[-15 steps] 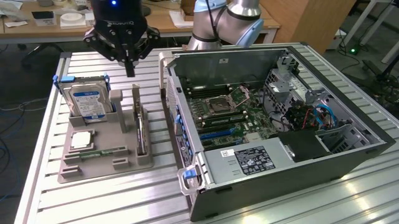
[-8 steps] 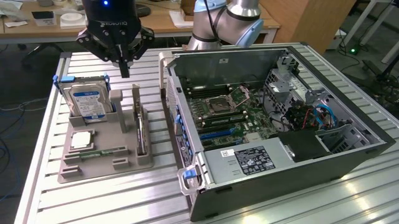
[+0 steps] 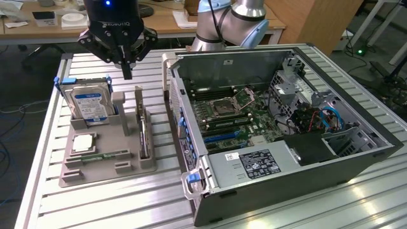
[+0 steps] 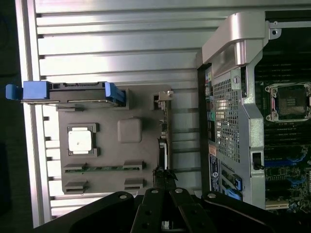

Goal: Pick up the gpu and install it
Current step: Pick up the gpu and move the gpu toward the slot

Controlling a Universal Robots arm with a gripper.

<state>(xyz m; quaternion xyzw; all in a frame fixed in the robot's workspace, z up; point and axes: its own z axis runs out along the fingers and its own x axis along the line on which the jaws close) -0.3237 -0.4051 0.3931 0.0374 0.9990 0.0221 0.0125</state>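
Note:
The gpu stands on its long edge in a slot of the grey holder tray, to the exterior view's left of the open computer case. In the wrist view the gpu shows edge-on as a thin strip, with its silver bracket at one end. My gripper hangs high above the gpu, well clear of it. Its black fingers are shut to a point with nothing in them. The gripper sits in line with the card's near end.
On the tray are a silver hard drive in a blue-tabbed caddy, a processor chip and a narrow green memory stick. The case's motherboard lies exposed. The slatted metal table ends at the exterior view's left.

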